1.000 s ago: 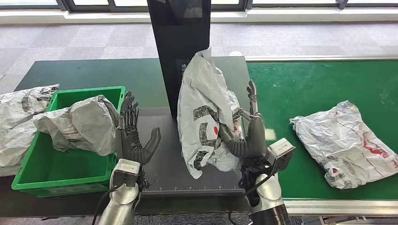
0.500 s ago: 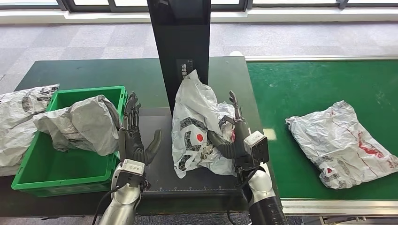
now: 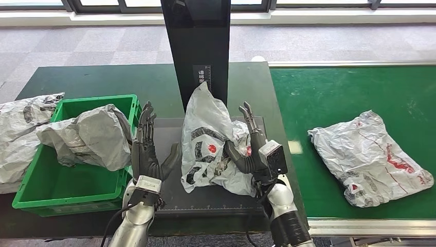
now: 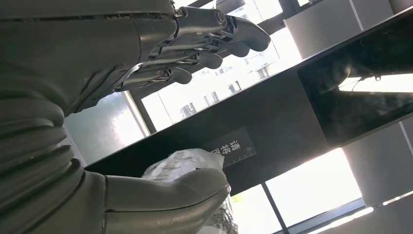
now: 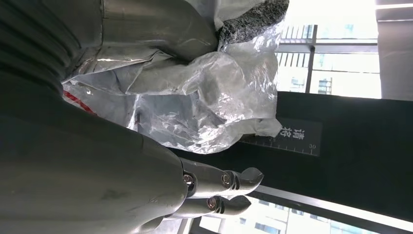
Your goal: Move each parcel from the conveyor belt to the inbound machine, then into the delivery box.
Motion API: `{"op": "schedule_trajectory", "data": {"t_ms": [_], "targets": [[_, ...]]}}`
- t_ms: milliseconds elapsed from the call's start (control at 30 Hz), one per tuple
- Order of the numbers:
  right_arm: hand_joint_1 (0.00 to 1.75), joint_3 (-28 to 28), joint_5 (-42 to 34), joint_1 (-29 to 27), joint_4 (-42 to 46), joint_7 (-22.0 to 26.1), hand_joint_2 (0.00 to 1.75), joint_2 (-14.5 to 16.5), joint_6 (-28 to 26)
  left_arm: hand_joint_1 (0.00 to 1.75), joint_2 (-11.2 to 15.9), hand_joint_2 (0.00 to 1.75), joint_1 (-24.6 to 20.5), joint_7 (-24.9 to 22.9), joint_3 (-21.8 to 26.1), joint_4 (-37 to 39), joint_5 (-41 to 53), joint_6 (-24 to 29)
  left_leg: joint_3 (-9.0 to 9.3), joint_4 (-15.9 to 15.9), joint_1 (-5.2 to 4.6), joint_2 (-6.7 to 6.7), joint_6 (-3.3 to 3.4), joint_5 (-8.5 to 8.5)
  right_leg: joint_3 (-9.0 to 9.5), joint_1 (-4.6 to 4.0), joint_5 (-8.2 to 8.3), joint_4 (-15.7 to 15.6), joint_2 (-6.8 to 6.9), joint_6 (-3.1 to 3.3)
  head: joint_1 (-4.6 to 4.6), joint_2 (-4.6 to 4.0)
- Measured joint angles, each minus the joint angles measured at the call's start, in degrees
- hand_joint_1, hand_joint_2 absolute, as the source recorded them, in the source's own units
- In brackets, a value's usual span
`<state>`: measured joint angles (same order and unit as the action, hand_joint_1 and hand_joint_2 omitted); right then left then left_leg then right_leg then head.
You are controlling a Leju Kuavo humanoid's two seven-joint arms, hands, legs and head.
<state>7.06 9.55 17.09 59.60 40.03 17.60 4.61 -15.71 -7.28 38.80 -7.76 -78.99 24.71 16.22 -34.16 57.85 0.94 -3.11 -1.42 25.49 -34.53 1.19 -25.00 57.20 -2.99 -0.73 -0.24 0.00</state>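
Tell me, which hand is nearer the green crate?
Left. The left hand hovers open right beside the green crate; the right hand rests against the grey parcel farther away.

parcel (image 3: 211,141): crinkled glossy plastic | conveyor belt (image 3: 339,98): matt green

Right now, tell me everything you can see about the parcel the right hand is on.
The parcel is a crumpled white-grey plastic mailer with black lettering and a red dot. It stands roughly upright on the dark machine platform, its peak in front of the black tower. The right hand presses its right side, thumb against the bag. The left hand is apart from it.
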Motion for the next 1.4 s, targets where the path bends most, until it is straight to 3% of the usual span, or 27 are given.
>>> {"op": "schedule_trajectory", "data": {"t_ms": [433,600,900,1400], "targets": [[0.0,-2.0,-0.2,-0.2,-0.5,0.1,0.0,0.5,1.5,0.0,-0.1,1.75,0.0,0.0,0.0,-0.2,2.2,-0.6,0.01,0.0,0.0,0.0,0.0,0.0,-0.01,0.0,0.0,0.0,0.0,0.0,0.0,0.0],[0.0,-2.9,-4.3,-2.3,3.3,0.0,0.0,1.0,5.8,0.0,-0.2,1.75,0.0,0.0,0.0,-0.1,2.8,-0.9,0.01,0.0,0.0,0.02,-0.01,0.01,-0.02,0.0,0.0,0.0,-0.04,0.0,0.02,0.0],[0.0,-4.9,-1.8,-1.0,1.0,-0.3,0.0,1.0,2.4,0.0,-0.2,1.75,0.0,-0.1,0.0,-0.3,4.1,-0.7,0.02,0.0,0.0,0.04,-0.01,0.0,0.0,0.0,0.02,0.0,-0.05,0.0,0.02,0.0],[0.0,-5.1,-1.7,-0.7,-1.1,0.1,0.0,1.0,2.3,0.0,-0.2,1.75,0.1,-0.1,0.0,-0.5,4.2,-0.7,0.02,0.0,0.0,0.03,-0.02,0.0,0.0,0.0,0.01,0.0,-0.06,0.0,0.02,0.0]]}}
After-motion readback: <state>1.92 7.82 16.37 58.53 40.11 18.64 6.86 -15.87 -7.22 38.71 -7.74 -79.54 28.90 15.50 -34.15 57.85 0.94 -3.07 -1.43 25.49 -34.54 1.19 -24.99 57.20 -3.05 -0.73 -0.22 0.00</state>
